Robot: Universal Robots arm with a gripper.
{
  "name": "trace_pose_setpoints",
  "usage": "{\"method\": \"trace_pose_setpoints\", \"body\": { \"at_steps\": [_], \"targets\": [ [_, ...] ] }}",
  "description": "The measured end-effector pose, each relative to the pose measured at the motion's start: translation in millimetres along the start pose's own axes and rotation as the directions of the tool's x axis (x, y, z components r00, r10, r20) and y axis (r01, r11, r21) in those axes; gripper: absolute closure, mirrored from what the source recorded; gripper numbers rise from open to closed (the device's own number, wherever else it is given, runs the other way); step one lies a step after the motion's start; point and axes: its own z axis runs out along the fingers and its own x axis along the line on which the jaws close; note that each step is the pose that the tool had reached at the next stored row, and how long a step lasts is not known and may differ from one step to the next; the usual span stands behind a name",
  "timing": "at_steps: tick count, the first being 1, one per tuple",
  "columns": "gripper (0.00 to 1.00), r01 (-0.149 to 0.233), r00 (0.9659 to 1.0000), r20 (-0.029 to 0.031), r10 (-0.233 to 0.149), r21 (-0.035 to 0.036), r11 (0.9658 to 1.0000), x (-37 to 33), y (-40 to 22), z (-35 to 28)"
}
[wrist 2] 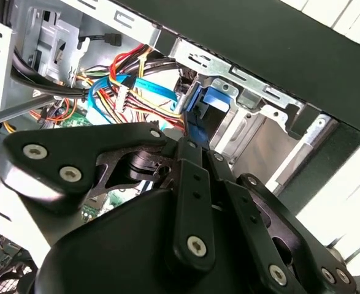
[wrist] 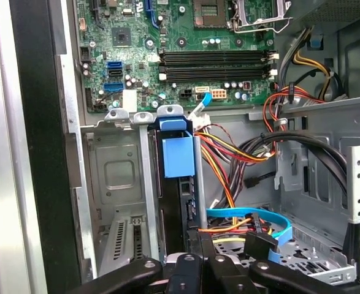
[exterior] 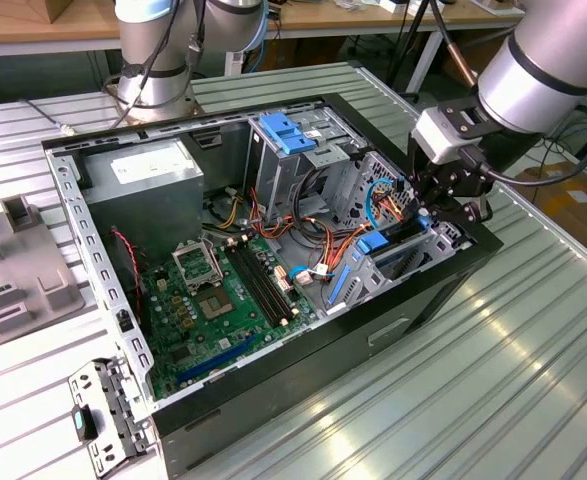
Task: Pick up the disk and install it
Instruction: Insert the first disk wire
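Gripper (exterior: 443, 205) down inside the open computer case (exterior: 393, 330), at its exterior-view right end, over the blue-edged disk (wrist: 178, 160) standing in the drive bay; fingers shut.

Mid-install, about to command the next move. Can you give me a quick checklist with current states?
1. Disk in the drive cage slot: ok, it stands between the cage walls in the first wrist view.
2. Pincer lined up with the disk: ok, it sits right at the disk's near end.
3. Disk fully seated: cannot tell.
4. Blue flat cable clear of the pincer: cannot tell, it lies very close beside it.
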Motion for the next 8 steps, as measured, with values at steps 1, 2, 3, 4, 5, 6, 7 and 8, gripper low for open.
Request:
{"method": "trace_pose_setpoints", "body": {
  "at_steps": [1,2,3,4,5,6,7,8],
  "targets": [
    [0.89,0.000,1.0000,0.0001,0.000,0.0000,1.0000,-0.3,-0.1,-2.2],
    [0.89,0.000,1.0000,-0.0001,0.000,0.0000,1.0000,-0.7,-0.2,-4.2],
    [0.89,0.000,1.0000,-0.0003,0.000,0.0000,1.0000,-1.1,-0.3,-6.7],
    [0.89,0.000,1.0000,-0.0001,0.000,0.0000,1.0000,-1.3,-0.4,-8.0],
    [0.89,0.000,1.0000,-0.0001,0.000,0.0000,1.0000,-1.5,-0.5,-9.3],
    [0.89,0.000,1.0000,0.0000,0.000,0.0000,1.0000,-1.9,-0.5,-11.3],
    [0.89,0.000,1.0000,0.0000,0.000,0.0000,1.0000,-2.1,-0.6,-12.6],
    [0.89,0.000,1.0000,0.0002,0.000,0.0000,1.0000,-2.4,-0.7,-14.9]
  ]
}}
